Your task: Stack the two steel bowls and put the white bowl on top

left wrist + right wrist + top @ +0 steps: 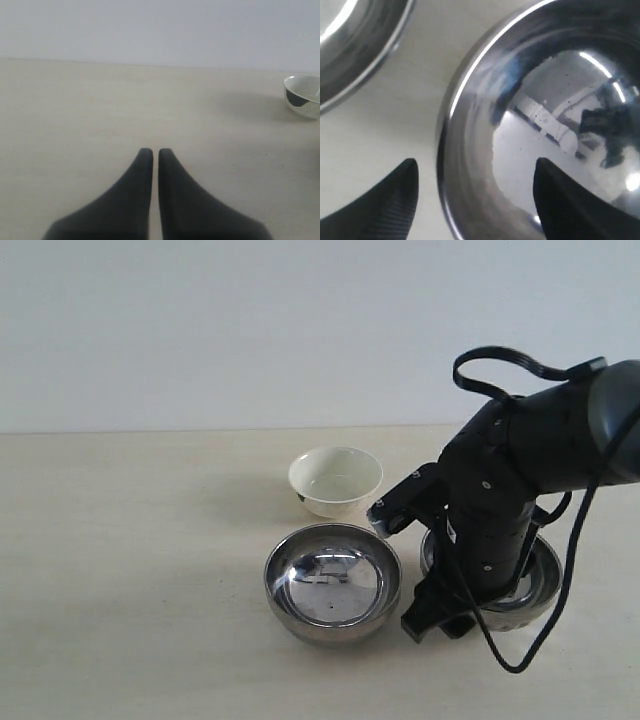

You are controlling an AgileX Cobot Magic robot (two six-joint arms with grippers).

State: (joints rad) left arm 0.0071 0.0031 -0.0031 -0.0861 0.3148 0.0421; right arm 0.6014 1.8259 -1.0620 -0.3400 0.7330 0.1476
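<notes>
Two steel bowls stand side by side on the table: one [333, 582] in the middle, the other [540, 575] to its right, mostly hidden under my right arm. The white bowl [335, 480] sits upright just behind the middle one. My right gripper [437, 612] is lowered over the left rim of the right steel bowl [545, 125]. It [476, 162] is open, with one finger outside the wall and one inside, neither touching it. The other steel bowl [355, 45] lies close beside. My left gripper [155, 151] is shut and empty above bare table.
The pale wooden table [130, 570] stretches to the left of the bowls, with a plain white wall behind. In the left wrist view a bowl [302, 95] shows at the edge, far from the fingers; I cannot tell which one it is.
</notes>
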